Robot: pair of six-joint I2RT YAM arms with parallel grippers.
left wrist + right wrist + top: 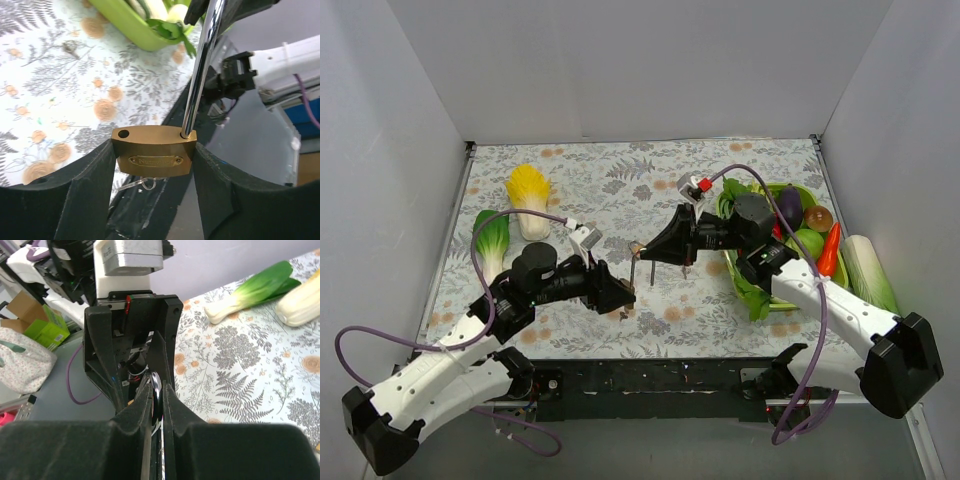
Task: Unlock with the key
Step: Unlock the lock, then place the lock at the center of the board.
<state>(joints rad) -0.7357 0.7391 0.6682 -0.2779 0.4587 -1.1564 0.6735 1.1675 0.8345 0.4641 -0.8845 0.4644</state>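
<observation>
Left gripper: clamped on the brass body of the lock, one finger against each short side.
Right gripper: closed on the shackle; its wrist view shows the shiny bar pinched between the two fingers.
Lock: held up off the table, between the two arms near the front middle, its nameplate facing the left wrist camera.
Shackle: one leg sits in the right hole of the body and rises steeply to the right gripper; the left hole is bare, so the lock is open.
Key: a small metal loop shows just under the body; whether the key itself is in the keyhole cannot be told.
Around: a green basket of vegetables lies at the right, with a bok choy and a cabbage at the left.
</observation>
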